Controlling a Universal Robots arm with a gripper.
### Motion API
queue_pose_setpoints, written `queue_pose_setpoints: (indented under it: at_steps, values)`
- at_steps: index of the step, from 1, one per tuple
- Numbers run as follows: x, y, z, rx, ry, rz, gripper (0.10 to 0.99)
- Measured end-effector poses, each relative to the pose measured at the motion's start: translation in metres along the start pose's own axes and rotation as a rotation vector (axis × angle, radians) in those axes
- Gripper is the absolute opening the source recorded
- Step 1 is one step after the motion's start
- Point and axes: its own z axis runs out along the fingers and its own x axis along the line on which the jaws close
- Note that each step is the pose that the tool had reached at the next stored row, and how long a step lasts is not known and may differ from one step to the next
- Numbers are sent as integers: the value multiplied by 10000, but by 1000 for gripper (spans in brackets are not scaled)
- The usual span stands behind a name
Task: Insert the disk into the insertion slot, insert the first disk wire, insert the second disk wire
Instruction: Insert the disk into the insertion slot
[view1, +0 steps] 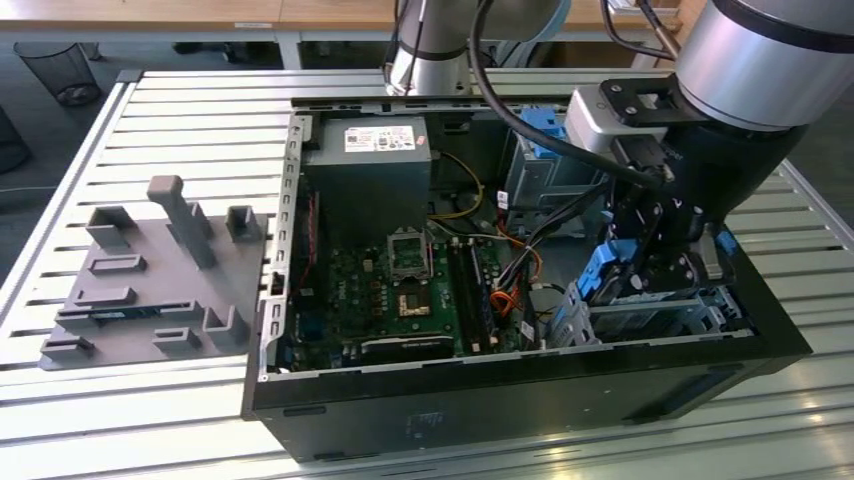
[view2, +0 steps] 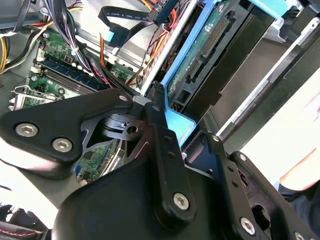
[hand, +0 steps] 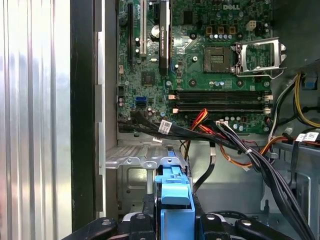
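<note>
Gripper (view1: 654, 275) fingers (hand: 148, 207) part open around disk (hand: 175, 202) at blue carrier edges, disk in insertion slot (view1: 661, 318), exterior view's right. Likely rigid, heavyish, shock-sensitive.

Looked like a robotics lab or test workshop; showed a slotted aluminium bench (view1: 187, 110) carrying an opened computer case (view1: 534, 400), with a grey fixture plate (view1: 234, 275) at the exterior view's left; had a robot arm (view1: 427, 45) mounted at the far side; kept a mesh waste bin (view1: 60, 70) and wooden desks (view1: 200, 10) beyond.
</note>
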Motion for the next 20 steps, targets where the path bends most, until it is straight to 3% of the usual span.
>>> queue_pose_setpoints:
  at_steps: [9, 10, 15, 20]
  values:
    - [0, 1, 44, 0, 3, 0, 373]
    - [0, 1, 46, 1, 3, -1, 435]
    - [0, 1, 47, 0, 1, 0, 435]
    - [0, 1, 42, 0, 2, 0, 243]
